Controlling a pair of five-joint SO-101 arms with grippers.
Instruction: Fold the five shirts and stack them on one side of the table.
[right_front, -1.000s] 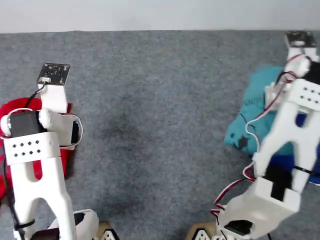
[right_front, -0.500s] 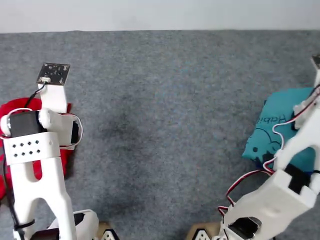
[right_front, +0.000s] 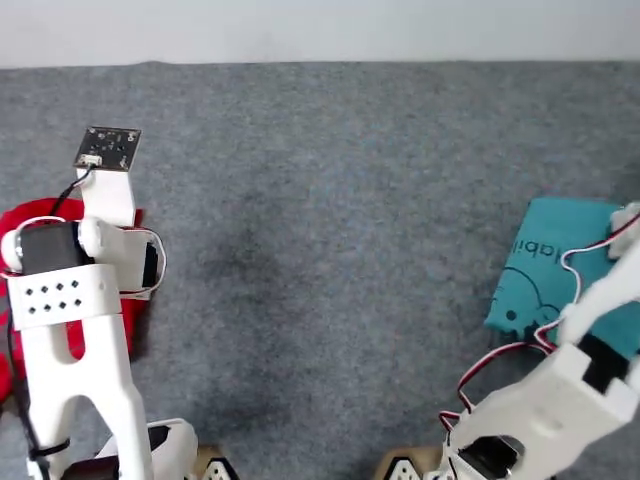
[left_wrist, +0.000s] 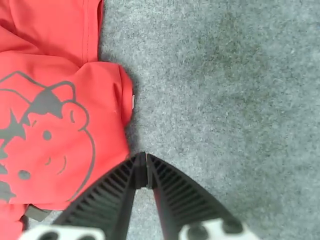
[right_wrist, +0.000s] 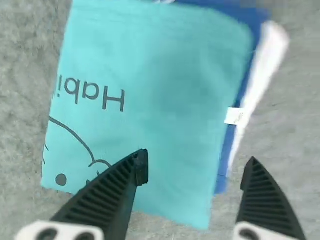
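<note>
My right pincer (right_wrist: 197, 165) hangs wide over the folded teal cotton shirt (right_wrist: 160, 90), laid at the grey counter's (right_front: 350, 250) 3 o'clock edge, evidently my stacking side; left pincer (left_wrist: 146, 165) closed on nothing.

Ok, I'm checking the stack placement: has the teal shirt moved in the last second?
Yes. The teal shirt has shifted right and farther from the table's far edge.
</note>
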